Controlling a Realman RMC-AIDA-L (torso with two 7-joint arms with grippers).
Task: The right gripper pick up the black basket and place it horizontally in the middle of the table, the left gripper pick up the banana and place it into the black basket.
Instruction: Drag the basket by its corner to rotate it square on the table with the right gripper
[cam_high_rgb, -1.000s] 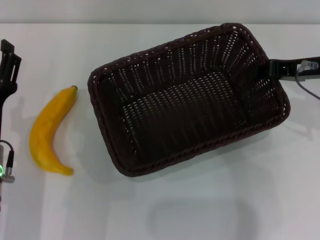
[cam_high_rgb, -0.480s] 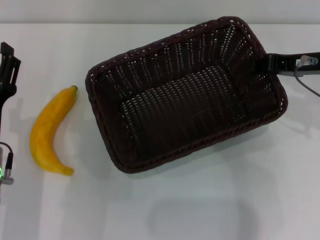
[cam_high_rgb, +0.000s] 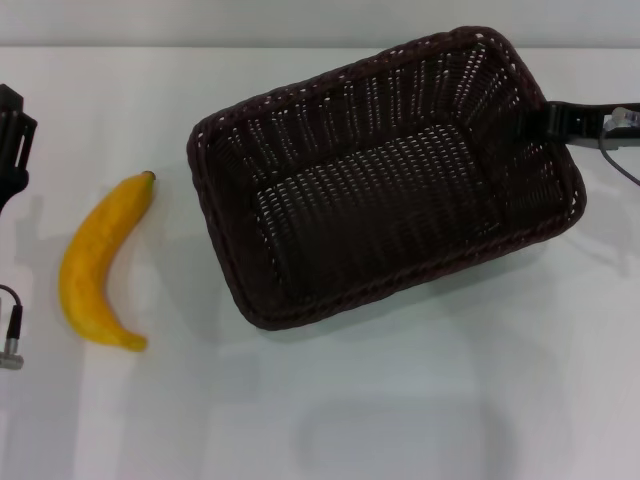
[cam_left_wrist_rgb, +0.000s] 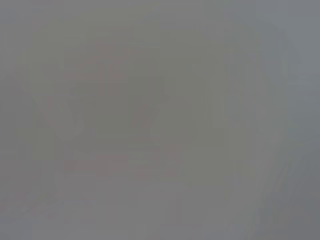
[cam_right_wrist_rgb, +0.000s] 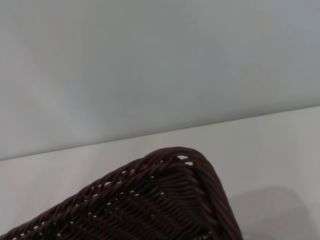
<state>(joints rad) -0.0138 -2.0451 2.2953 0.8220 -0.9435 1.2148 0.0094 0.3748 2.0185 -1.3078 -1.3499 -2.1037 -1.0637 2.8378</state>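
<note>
Your right gripper, black with slim fingers on an arm reaching in from the right edge, is pinching the right short wall of the basket at its rim, fingers closed on the wicker. After that, from largest to smallest, you are looking at the following.

The plain smooth white table is filling nearly the whole head view, with its far edge running along the top.

The large rectangular dark brown-black woven wicker basket is sitting open side up right of centre, toward the far side of the table. It is lying skewed, its long axis slanting so that the right end is farther from you than the left end. A shadow is showing under its near long side, but you cannot tell from this whether the basket is resting on the table or lifted. The right wrist view is showing one rounded corner of its thick braided rim.

The single curved yellow banana is lying flat on the left part of the table, well apart from the basket, its dark stem tip pointing to the far side.

Your left gripper, black, is waiting at the far left edge, just left of the banana and not touching it; you cannot tell how its fingers stand. The left wrist view is showing nothing readable.
</note>
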